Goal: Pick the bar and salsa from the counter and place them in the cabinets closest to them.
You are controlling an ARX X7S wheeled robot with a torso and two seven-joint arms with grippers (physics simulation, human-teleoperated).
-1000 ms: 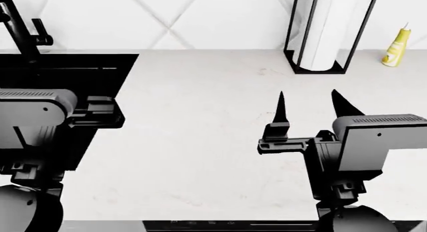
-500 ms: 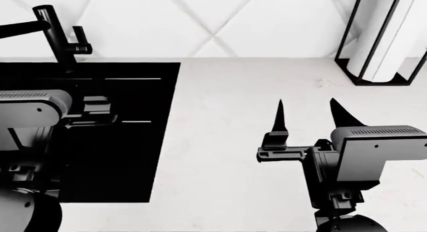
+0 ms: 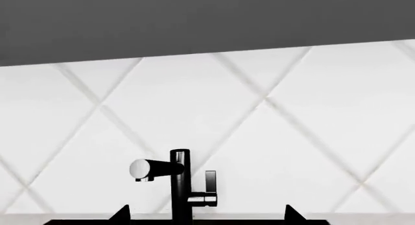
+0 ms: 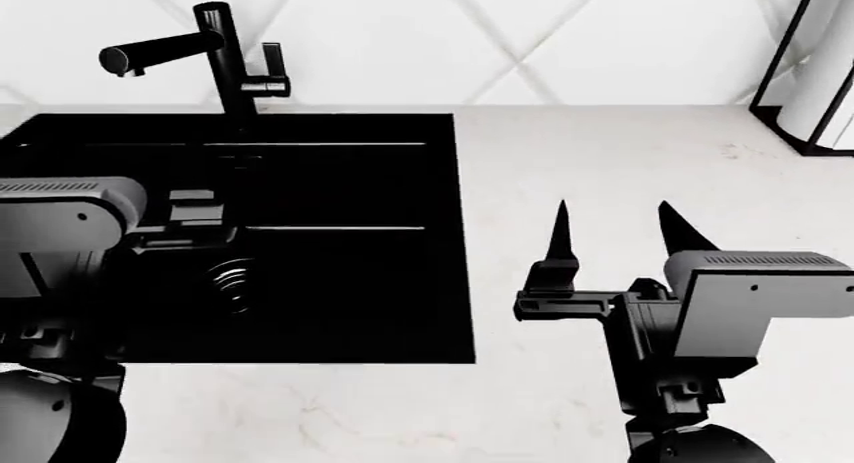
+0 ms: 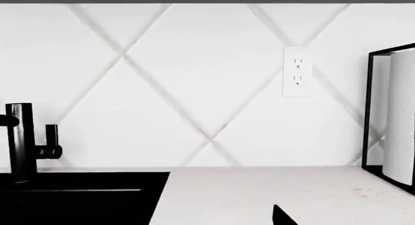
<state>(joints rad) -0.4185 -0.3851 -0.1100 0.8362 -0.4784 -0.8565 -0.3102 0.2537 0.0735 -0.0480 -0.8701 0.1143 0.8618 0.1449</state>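
Two grey boxy wrist housings with rounded corners are seen, each topped by a strip of fine vent slits. On the right housing (image 4: 741, 303) a small dark dot is marked on the side face. Black bracket parts are bolted beneath both. The right gripper (image 4: 621, 243) is fitted with two thin black pointed fingers on a black crossbar. The left housing (image 4: 60, 228) sits over the sink (image 4: 334, 283). Rounded dark grey joints are seen below both housings.

The white marble-look table (image 4: 601, 163) carries a black sink (image 4: 334, 283) set into it, a black faucet (image 4: 214, 53) behind the sink, and a black-framed paper-towel holder (image 4: 814, 73) at the far right.
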